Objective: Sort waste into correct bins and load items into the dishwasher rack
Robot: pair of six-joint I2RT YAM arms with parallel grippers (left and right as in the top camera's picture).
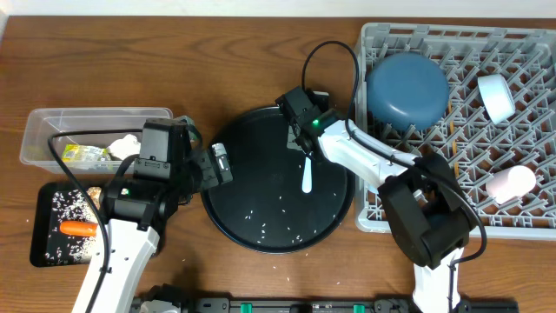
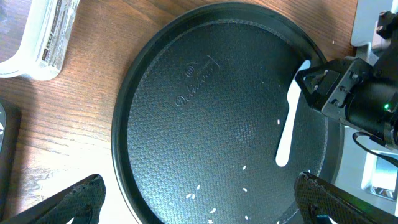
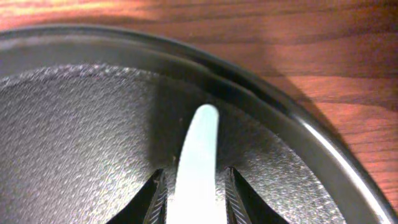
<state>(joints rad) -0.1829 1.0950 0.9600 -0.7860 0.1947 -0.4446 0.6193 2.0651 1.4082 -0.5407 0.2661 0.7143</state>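
At the left edge of the large round black tray (image 1: 228, 217), the left tool (image 1: 221, 164) hangs with its jaws spread wide, holding nothing. Over the tray's right half, a white plastic spoon (image 1: 307, 176) points toward the near rim. Its far end lies between the open fingers of the right tool (image 1: 305, 146). Right of the tray, on the bench, stands the grey plastic pegged dishwasher rack (image 1: 530, 222).

White spoon (image 1: 307, 174). Black round tray (image 1: 234, 191), pebbled, flecked with white rice (image 2: 244, 167). Grey lattice rack (image 1: 521, 52). Dark blue plate (image 1: 407, 89). Orange carrot (image 1: 78, 229). My right gripper (image 1: 304, 146) black. Brown wood-grain table (image 1: 261, 35).
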